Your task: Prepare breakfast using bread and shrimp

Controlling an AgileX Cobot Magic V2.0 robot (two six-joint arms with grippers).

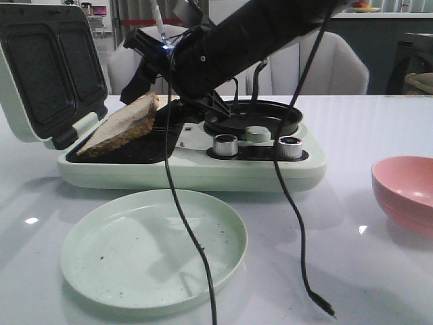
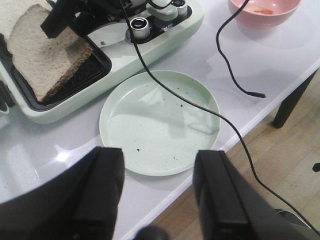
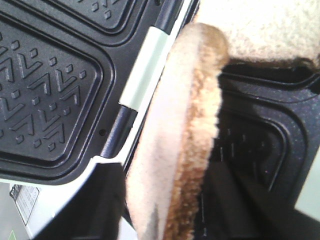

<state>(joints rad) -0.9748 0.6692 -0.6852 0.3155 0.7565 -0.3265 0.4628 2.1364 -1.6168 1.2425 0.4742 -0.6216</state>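
Note:
My right gripper [image 1: 144, 87] reaches across the open sandwich maker [image 1: 203, 172] and is letting go of one bread slice [image 1: 120, 126]. The slice is tilted, its low edge resting on the dark left grill plate. In the right wrist view this slice [image 3: 175, 150] stands edge-on between my fingers [image 3: 85, 210], with the second slice [image 3: 265, 25] lying beyond it. Both slices show in the left wrist view [image 2: 47, 60]. The shrimp [image 2: 265, 10] is a small orange bit in the pink bowl [image 2: 260, 12]. My left gripper [image 2: 160, 160] is open and empty above the table's front edge, by the green plate [image 2: 160, 122].
The sandwich maker's lid [image 1: 40, 68] stands open at the left. A round black pan [image 1: 254, 118] and two knobs [image 1: 225, 144] are on its right half. The green plate [image 1: 152, 250] lies in front, the pink bowl [image 1: 406, 189] at the right. A loose black cable [image 1: 298, 230] trails over the table.

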